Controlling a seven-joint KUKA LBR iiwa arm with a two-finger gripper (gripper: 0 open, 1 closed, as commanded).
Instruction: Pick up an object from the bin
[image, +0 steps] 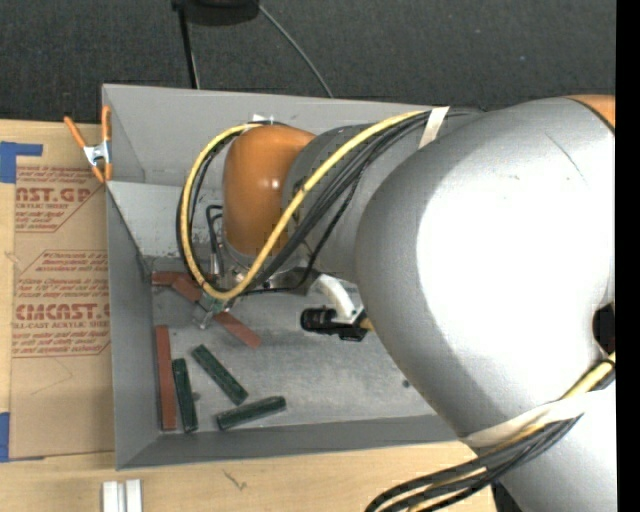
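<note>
My arm (480, 270) reaches in from the right, low at the bin's (300, 108) left end, I judge to work two reddish-brown sticks lying flat there: the upper stick (173, 283) by the sloping wall, the lower stick (240, 332) just beside the tip. Orange wrist cover (255, 185) and cables (186, 225) hide the tip, so I cannot tell how the jaws stand or whether they hold anything.
</note>
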